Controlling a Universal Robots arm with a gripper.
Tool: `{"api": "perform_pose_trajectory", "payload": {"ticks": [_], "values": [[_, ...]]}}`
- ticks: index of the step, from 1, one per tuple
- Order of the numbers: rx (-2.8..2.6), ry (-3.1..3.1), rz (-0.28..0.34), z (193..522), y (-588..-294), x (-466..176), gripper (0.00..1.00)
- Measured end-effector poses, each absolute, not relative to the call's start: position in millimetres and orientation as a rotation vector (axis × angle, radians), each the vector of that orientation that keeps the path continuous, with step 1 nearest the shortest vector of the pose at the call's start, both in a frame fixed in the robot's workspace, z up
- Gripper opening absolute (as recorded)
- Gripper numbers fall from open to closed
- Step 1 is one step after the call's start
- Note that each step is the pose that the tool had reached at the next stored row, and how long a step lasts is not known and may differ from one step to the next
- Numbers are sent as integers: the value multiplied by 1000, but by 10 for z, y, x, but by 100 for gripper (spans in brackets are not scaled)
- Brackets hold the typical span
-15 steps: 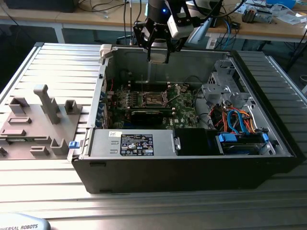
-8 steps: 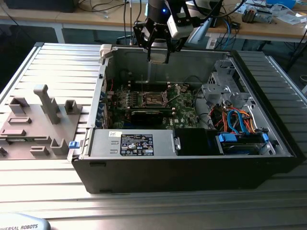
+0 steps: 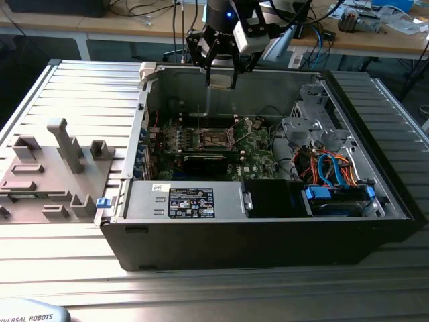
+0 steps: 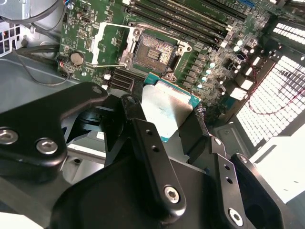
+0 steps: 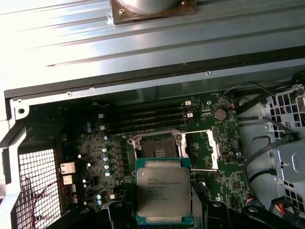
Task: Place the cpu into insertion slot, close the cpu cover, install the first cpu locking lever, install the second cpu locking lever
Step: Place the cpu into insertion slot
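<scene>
Exterior view: one black robot gripper (image 3: 221, 79) hangs over one open black-and-grey computer case (image 3: 268, 235) on a ridged metal worktop (image 3: 201, 295). Second wrist view: its two black fingers (image 4: 143, 133) clamp one square silver-topped cpu (image 4: 169, 107), held clear of the one empty dark insertion slot (image 4: 152, 52). First wrist view: the one thin silver cpu cover (image 5: 209, 150) lies flipped open beside the slot

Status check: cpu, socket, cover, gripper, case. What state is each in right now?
cpu: gripped, held clear of the socket, not seated.
insertion slot: empty, uncovered.
cpu cover: swung open, lying beside the slot.
gripper: shut on the cpu.
computer case: side open, inside exposed.
</scene>
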State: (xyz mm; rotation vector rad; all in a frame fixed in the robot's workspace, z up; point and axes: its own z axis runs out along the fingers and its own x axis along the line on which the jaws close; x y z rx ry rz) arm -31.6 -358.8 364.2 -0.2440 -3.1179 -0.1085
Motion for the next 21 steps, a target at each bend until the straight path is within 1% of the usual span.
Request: {"api": "perform_pose_trajectory", "payload": {"ticks": [21], "values": [[-288,-3115,-106,3641,-3588,-316,54]]}}
